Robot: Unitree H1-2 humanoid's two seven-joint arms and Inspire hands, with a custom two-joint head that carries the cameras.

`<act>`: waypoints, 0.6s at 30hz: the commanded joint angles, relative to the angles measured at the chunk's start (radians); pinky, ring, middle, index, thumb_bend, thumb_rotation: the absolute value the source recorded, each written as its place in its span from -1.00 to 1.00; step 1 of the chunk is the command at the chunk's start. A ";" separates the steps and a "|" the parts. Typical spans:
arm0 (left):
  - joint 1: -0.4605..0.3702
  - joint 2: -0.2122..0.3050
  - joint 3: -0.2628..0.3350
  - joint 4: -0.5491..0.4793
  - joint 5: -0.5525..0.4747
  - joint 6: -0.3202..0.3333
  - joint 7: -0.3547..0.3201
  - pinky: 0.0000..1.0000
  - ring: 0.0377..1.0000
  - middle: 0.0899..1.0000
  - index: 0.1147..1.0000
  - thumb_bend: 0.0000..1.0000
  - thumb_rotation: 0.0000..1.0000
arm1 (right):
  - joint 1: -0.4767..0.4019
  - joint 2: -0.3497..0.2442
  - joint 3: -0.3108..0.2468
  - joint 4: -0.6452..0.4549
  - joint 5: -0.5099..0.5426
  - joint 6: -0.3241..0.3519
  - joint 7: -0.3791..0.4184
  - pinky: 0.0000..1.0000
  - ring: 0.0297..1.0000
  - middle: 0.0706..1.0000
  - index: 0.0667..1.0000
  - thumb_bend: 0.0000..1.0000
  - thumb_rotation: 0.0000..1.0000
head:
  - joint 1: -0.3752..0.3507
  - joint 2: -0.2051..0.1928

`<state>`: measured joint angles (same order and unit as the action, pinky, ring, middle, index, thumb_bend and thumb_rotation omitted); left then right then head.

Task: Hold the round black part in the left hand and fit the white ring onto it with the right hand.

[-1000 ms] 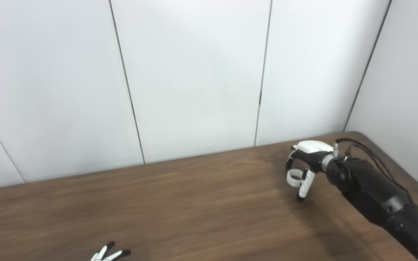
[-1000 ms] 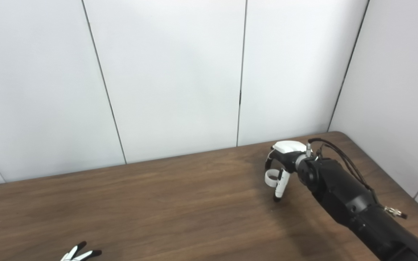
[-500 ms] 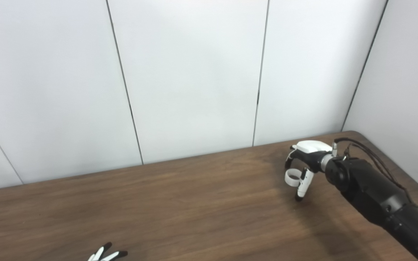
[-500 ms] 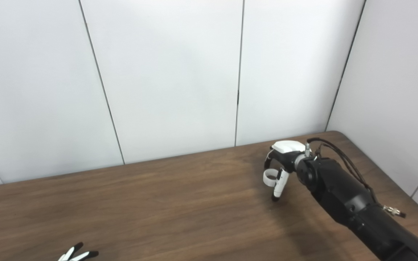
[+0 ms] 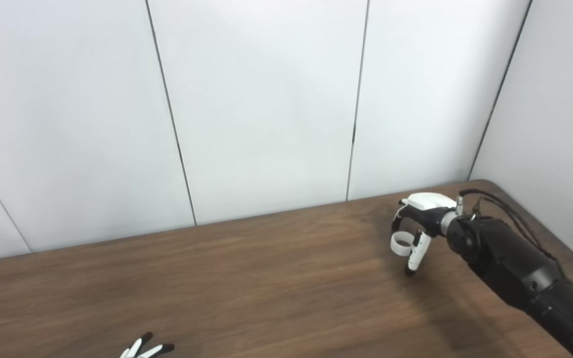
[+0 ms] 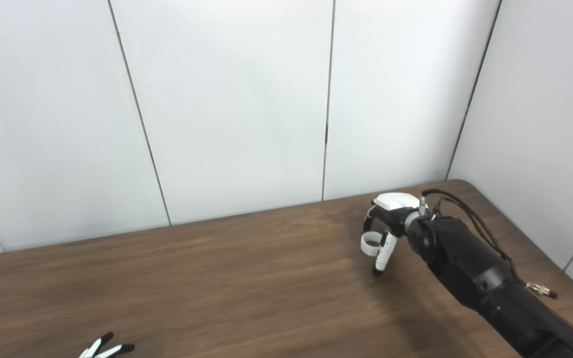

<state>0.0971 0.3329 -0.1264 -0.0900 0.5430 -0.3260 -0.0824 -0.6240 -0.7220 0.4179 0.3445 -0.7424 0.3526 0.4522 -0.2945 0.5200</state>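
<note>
Nothing has moved: my right hand (image 5: 418,223) is still open around the white ring (image 5: 400,243) on the table (image 5: 266,278).
Only my left hand's fingertips (image 5: 147,349) show; grip unreadable.

A: We see a table (image 5: 246,278) of dark brown wood grain, smooth, matt with a faint sheen on the right. Wall panels (image 5: 261,109) look plain, white, matt.

B: We read the white ring (image 5: 400,243) as smooth plastic. Right hand (image 5: 418,223): white glossy shell, black tips. Right arm (image 5: 515,268): black, matt casing.
</note>
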 commanded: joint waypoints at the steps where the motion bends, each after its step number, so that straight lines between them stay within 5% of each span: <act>1: -0.005 0.016 0.006 0.010 -0.014 -0.033 0.023 1.00 1.00 0.70 -0.18 0.04 -0.92 | 0.057 -0.034 0.016 0.032 -0.024 0.041 0.054 0.85 1.00 1.00 0.60 0.79 -0.53 | 0.001 0.002; 18: -0.005 0.017 0.008 0.009 -0.016 -0.028 0.019 1.00 1.00 0.70 -0.18 0.04 -0.92 | 0.077 -0.051 -0.006 -0.001 -0.015 0.053 0.063 0.85 1.00 1.00 0.59 0.75 -0.60 | -0.006 0.001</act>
<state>0.0954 0.3339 -0.1241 -0.0874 0.5414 -0.3260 -0.0825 -0.6011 -0.7383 0.3991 0.3130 -0.7333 0.3676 0.4747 -0.2991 0.5200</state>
